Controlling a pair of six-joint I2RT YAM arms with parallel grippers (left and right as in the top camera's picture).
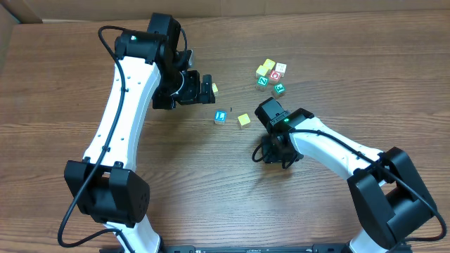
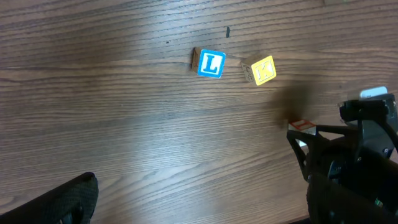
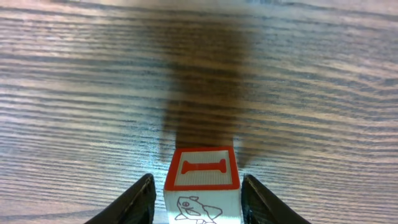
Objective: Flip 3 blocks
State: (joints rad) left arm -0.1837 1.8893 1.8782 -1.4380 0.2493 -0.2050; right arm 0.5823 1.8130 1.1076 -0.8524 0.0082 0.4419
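Observation:
A block with a blue L face (image 1: 219,117) (image 2: 211,64) and a pale yellow block (image 1: 243,119) (image 2: 262,70) lie side by side in mid-table. A third block (image 3: 202,180), white with a red-framed face, rests on the wood between the fingers of my right gripper (image 3: 199,202) (image 1: 271,153). The fingers stand close on both sides of it, and I cannot tell whether they press it. From overhead that block is hidden under the gripper. My left gripper (image 1: 209,89) (image 2: 199,205) hovers wide open behind the blue block, holding nothing.
A cluster of several cubes (image 1: 271,76) with green, red and yellow faces sits at the back right. The right arm's wrist (image 2: 360,155) fills the right side of the left wrist view.

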